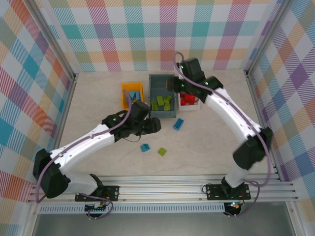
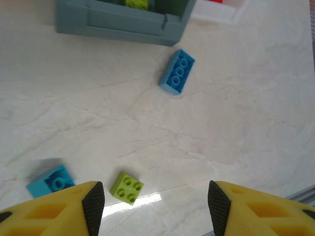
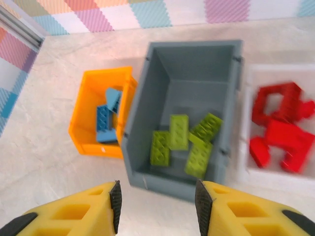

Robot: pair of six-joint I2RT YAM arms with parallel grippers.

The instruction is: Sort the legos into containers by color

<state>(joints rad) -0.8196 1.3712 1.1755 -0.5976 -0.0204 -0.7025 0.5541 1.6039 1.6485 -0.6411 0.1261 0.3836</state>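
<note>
Three loose studded plastic bricks near the deep grey-blue plastic bin (image 1: 158, 85), long blue brick (image 2: 177, 72), small blue brick (image 2: 50, 181), lime-green brick (image 2: 127, 187), while left gripper (image 2: 154, 202) and right gripper (image 3: 157, 205) both gape empty.

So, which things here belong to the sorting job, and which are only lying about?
Job: loose blue brick, small blue brick, green brick; orange bin with blue legos, grey bin with green legos, white tray with red legos.
Not the job: table, checked walls, metal frame.

Grey-blue bin (image 3: 197, 64) holds lime legos (image 3: 179, 132); orange bin (image 3: 81, 118) holds blue legos (image 3: 104, 123).
</note>
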